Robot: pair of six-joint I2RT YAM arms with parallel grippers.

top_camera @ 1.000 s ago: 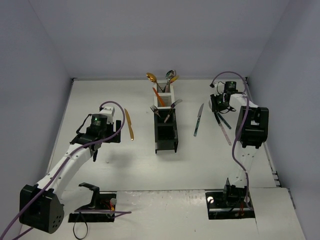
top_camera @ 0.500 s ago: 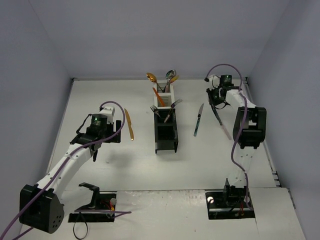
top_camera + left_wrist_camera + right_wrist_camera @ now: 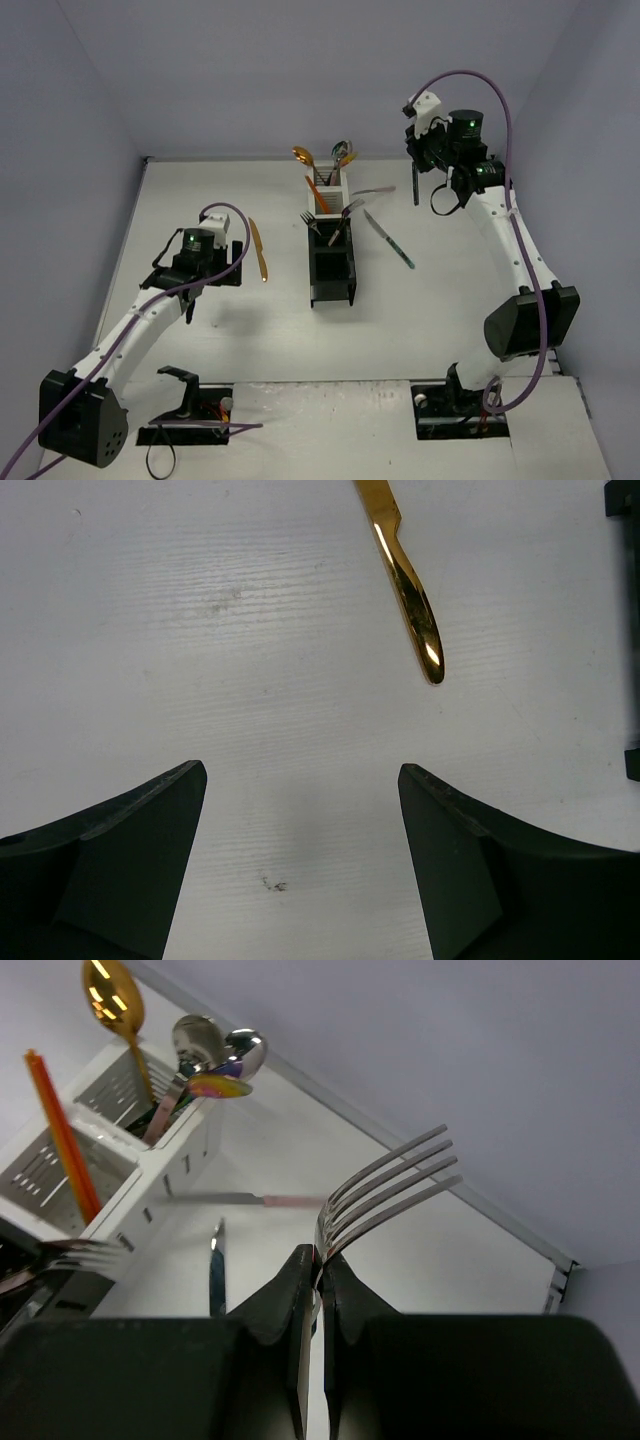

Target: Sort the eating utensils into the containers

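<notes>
high above the far right corner of the table [image 3: 200, 190] we see the right gripper [image 3: 318, 1260] lifted well clear of the surface. its jaws are pinched tight on the neck of a silver fork [image 3: 390, 1185]. the tines fan upward in the wrist view, and from the top camera the handle hangs down below the fingers.

at the middle of the table stand the containers [image 3: 331, 262], a joined row with the two white slatted bins at the far end and the two black bins nearer the arms. from the farthest white bin rise a gold spoon [image 3: 301, 155] and two silvery spoons [image 3: 342, 150], and from the nearer white bin an orange handle. two forks [image 3: 345, 213] lean out of the first black bin.

just right of the row a knife with a teal handle [image 3: 392, 242] lies slanted on the table, and a thin pink-ended utensil [image 3: 372, 190] lies beside the white bins.

on the left side we find the left gripper [image 3: 300, 780] low over the table with its fingers [image 3: 130, 860] spread wide and nothing between them. a gold knife [image 3: 405, 590] lies flat just beyond its fingertips, apart from both, between that arm and the containers.
</notes>
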